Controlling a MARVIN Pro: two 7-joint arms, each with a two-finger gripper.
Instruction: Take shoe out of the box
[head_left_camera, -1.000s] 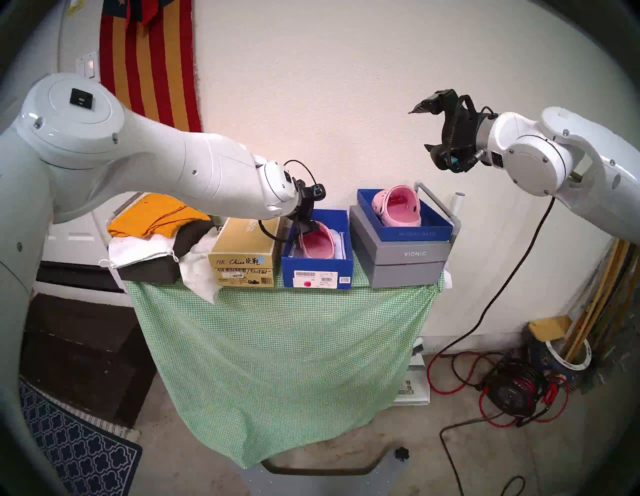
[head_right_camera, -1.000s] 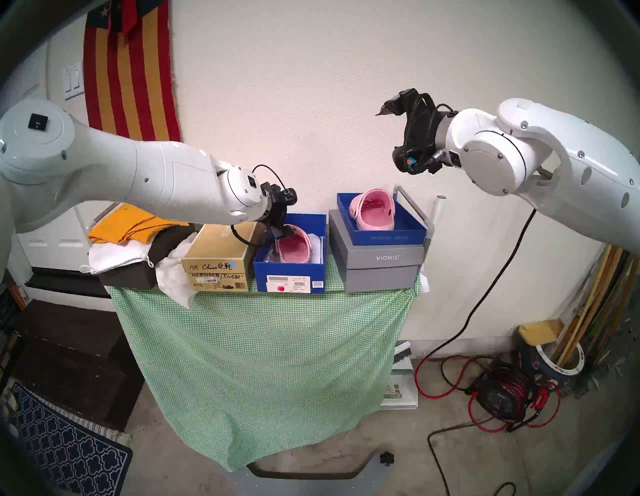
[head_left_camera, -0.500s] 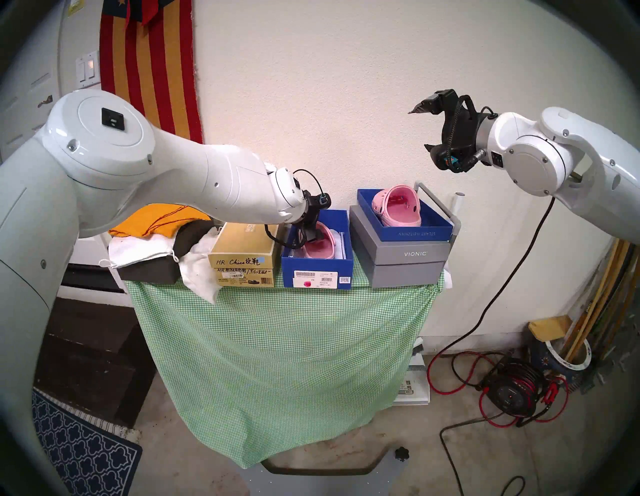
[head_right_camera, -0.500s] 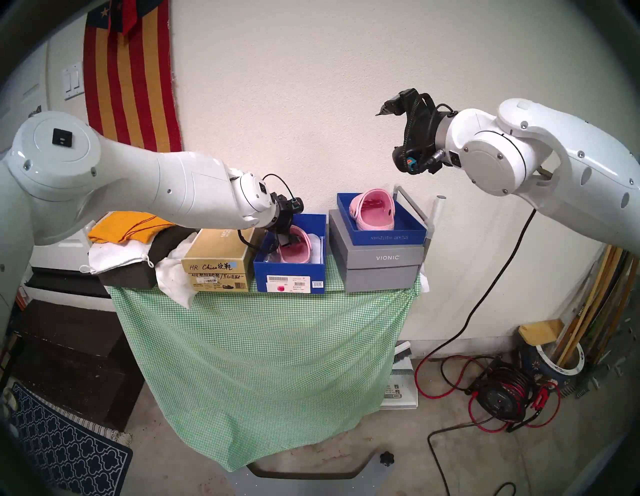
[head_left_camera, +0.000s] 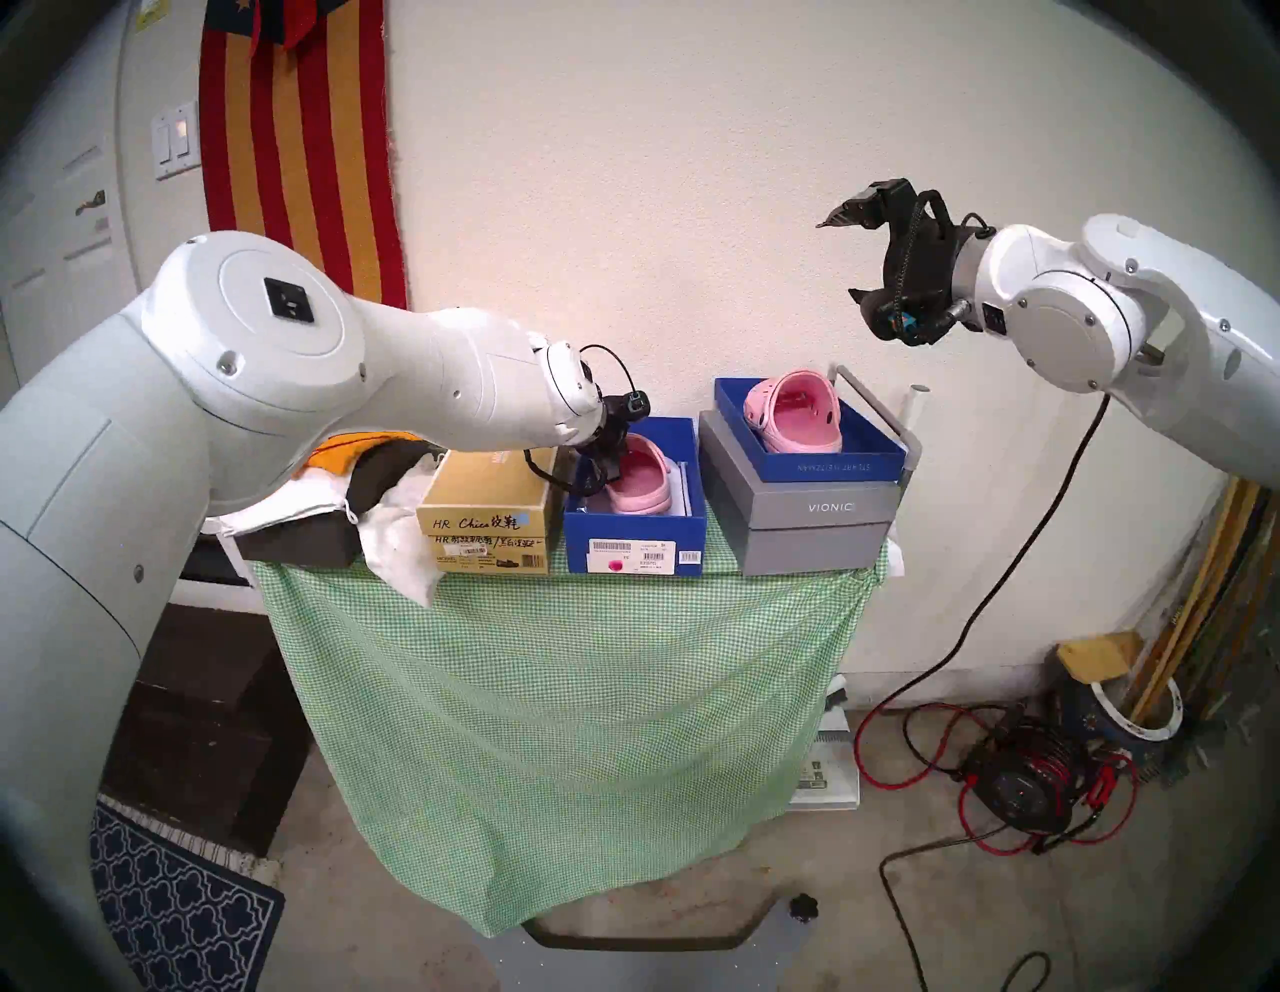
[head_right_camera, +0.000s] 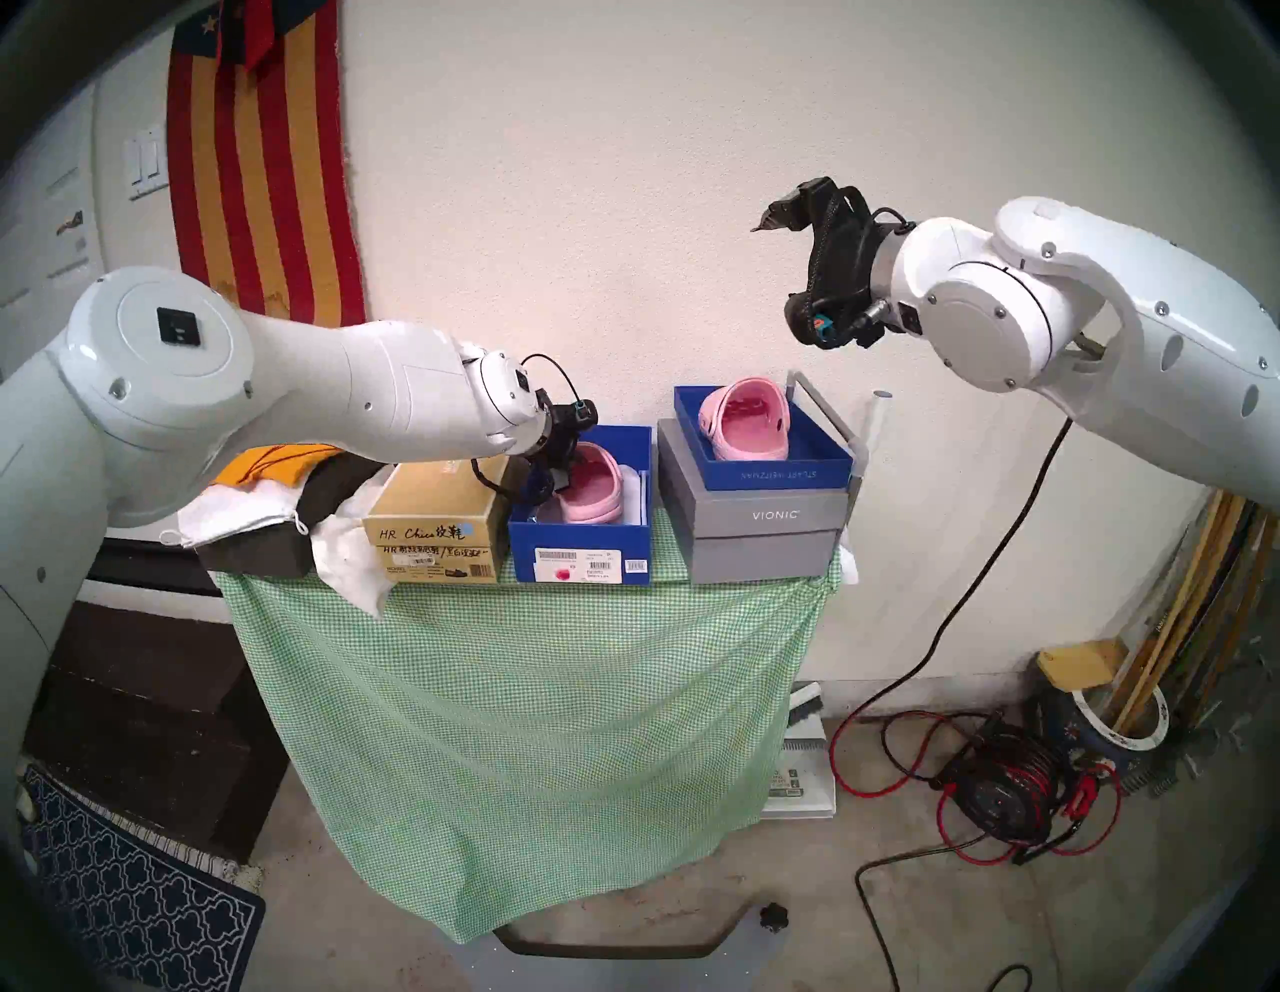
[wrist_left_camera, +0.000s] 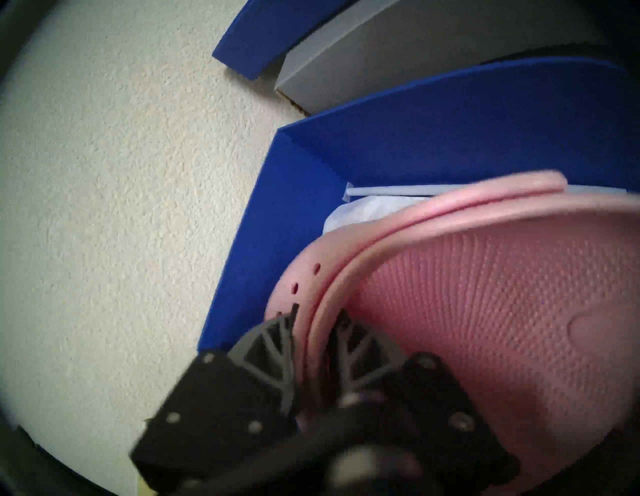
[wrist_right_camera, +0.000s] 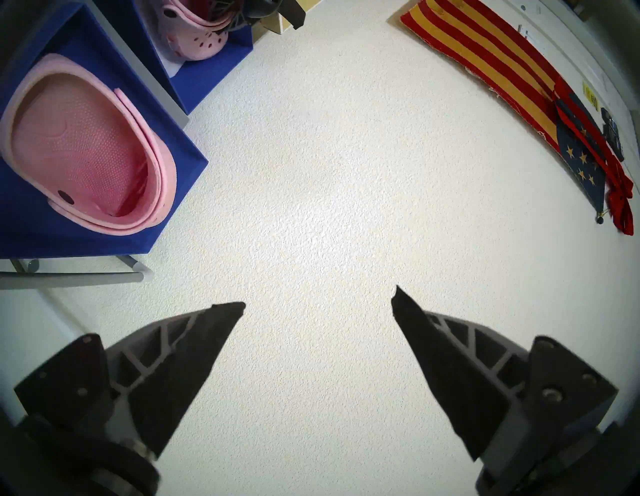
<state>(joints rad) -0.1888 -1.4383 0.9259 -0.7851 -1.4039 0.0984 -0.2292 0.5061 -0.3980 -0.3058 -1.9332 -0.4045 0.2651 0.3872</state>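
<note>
The deep blue box (head_left_camera: 576, 533) with a white label stands mid-table, also in the right head view (head_right_camera: 526, 562). A pink clog (head_left_camera: 643, 485) lies in it on white paper, its opening facing up. My left gripper (head_left_camera: 613, 465) reaches into the box and is shut on the clog's rim. The left wrist view shows the gripper (wrist_left_camera: 317, 320) with one finger inside and one outside the rim of the clog (wrist_left_camera: 485, 311). My right gripper (head_left_camera: 838, 260) hangs open and empty high above the right side of the table, its fingers apart in its own view (wrist_right_camera: 318, 298).
A second pink clog (head_left_camera: 796, 415) sits in a shallow blue lid (head_left_camera: 831, 469) on a grey Vionic box (head_left_camera: 817, 540) to the right. A gold box (head_left_camera: 485, 495) touches the blue box's left side, with cloths beyond it. The wall is close behind.
My left arm's elbow has swung down and right. Its gripper went lower into the box onto the clog's rim, and the clog has shifted a little. The right arm has not moved.
</note>
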